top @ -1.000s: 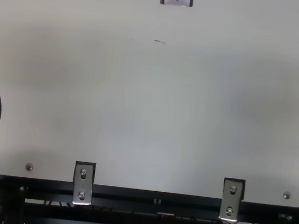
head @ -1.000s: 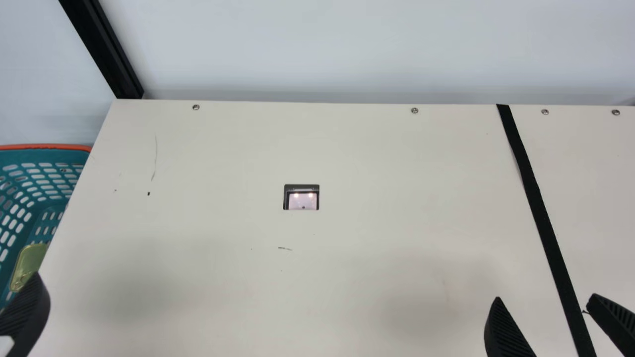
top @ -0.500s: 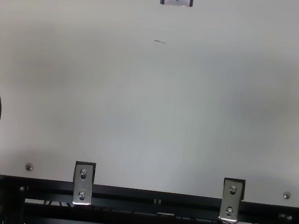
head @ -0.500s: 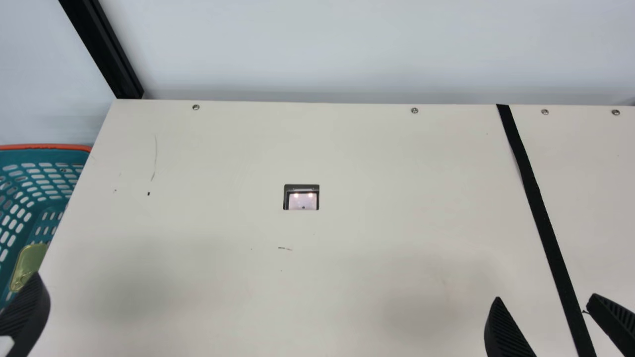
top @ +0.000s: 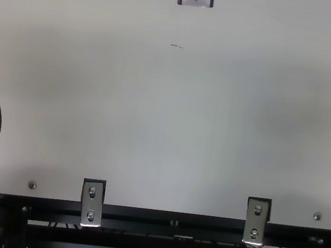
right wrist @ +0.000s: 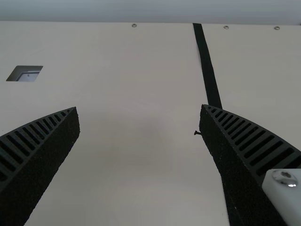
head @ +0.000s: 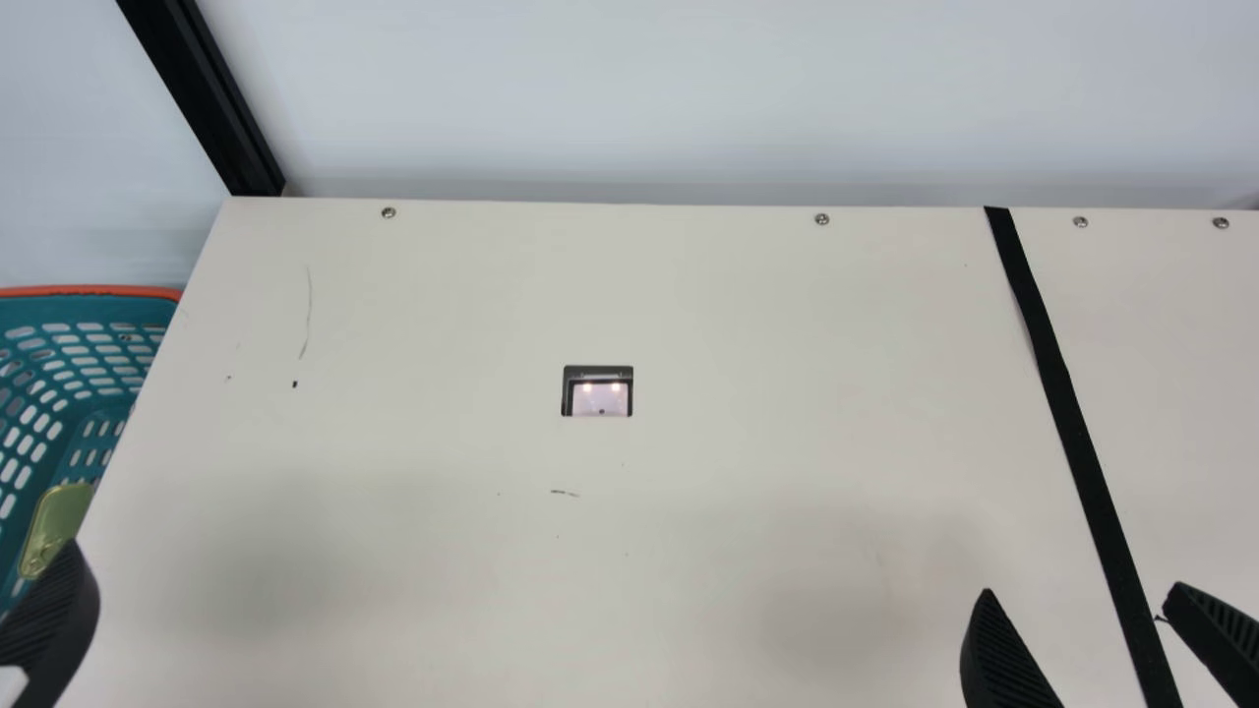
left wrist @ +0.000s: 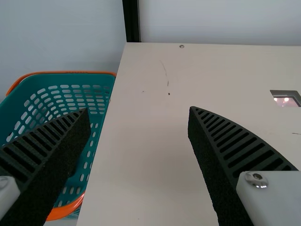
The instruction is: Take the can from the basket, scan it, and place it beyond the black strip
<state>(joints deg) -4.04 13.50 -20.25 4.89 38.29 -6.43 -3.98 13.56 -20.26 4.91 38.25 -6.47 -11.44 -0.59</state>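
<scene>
Pale wall (head: 689,88) rises behind the cream table (head: 738,324), which has a scanner (head: 600,398) set into it and a black strip (head: 1067,413) towards its right side. Off the left edge is a green basket (head: 89,291); the yellowish piece inside, partly hidden, is probably the can (head: 61,513). The left gripper (head: 49,624) is near it, the right gripper (head: 1081,590) near the strip, both with fingers spread and nothing between them.

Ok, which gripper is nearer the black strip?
The right gripper: in the main view, the black strip shows between its fingertips. The left gripper is over by the teal basket.
</scene>
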